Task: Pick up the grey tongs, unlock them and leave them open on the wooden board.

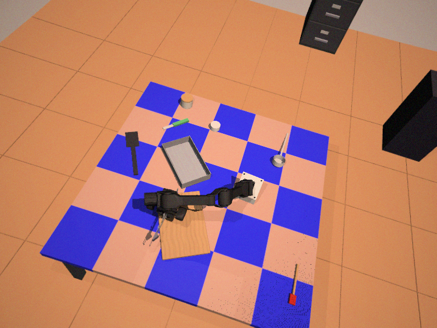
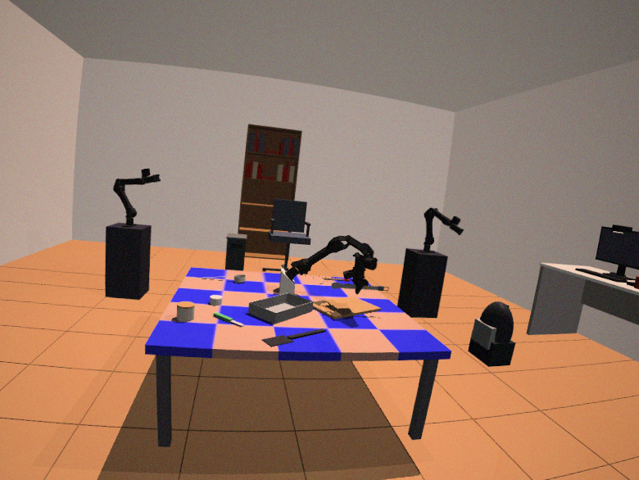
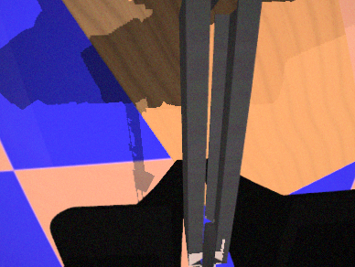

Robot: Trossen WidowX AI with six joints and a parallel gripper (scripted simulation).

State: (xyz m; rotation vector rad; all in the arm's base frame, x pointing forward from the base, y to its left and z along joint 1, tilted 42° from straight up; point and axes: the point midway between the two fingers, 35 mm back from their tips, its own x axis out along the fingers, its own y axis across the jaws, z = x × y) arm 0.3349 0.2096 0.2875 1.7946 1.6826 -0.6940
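Note:
My gripper [image 2: 360, 288] [image 3: 192, 165] is shut on the grey tongs [image 1: 161, 224] [image 2: 377, 287] [image 3: 197, 114] and holds them up in the air near the wooden board's left edge in the top view. The tongs lie nearly level in the exterior view. In the wrist view their two arms run close together with a narrow gap. I cannot tell whether the lock is on. The wooden board [image 1: 185, 243] [image 2: 364, 308] [image 3: 311, 119] lies below, under the arm's shadow. The roasting tin [image 1: 185, 160] [image 2: 263, 310] stands beyond it, with nothing across it.
A dark spatula [image 1: 134, 155] [image 2: 305, 334] lies left of the tin in the top view. A green-handled knife [image 1: 180, 122], a jar [image 1: 186, 102] and a white round piece [image 1: 214, 126] are behind the tin. A ladle [image 1: 278, 160] and a red-headed tool [image 1: 292, 299] lie to the right.

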